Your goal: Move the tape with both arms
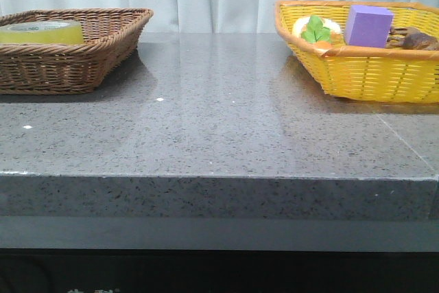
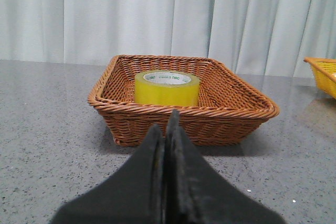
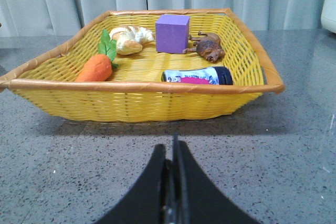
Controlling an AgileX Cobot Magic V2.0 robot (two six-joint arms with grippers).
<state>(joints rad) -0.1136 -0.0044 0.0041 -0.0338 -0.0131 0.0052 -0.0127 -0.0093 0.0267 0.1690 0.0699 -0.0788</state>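
The yellow roll of tape (image 2: 166, 88) sits in the brown wicker basket (image 2: 239, 109) on the desk's left. Both arms' fingers (image 2: 167, 145) (image 3: 173, 161) are pinched closed, empty, so this fits either end of the transfer.

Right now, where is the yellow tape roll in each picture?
Front view: the tape roll lies in the brown basket at far left.
Left wrist view: the tape roll sits mid-picture inside the brown basket, beyond the shut left gripper.
Right wrist view: not in it.
Shared landmark: the yellow basket.
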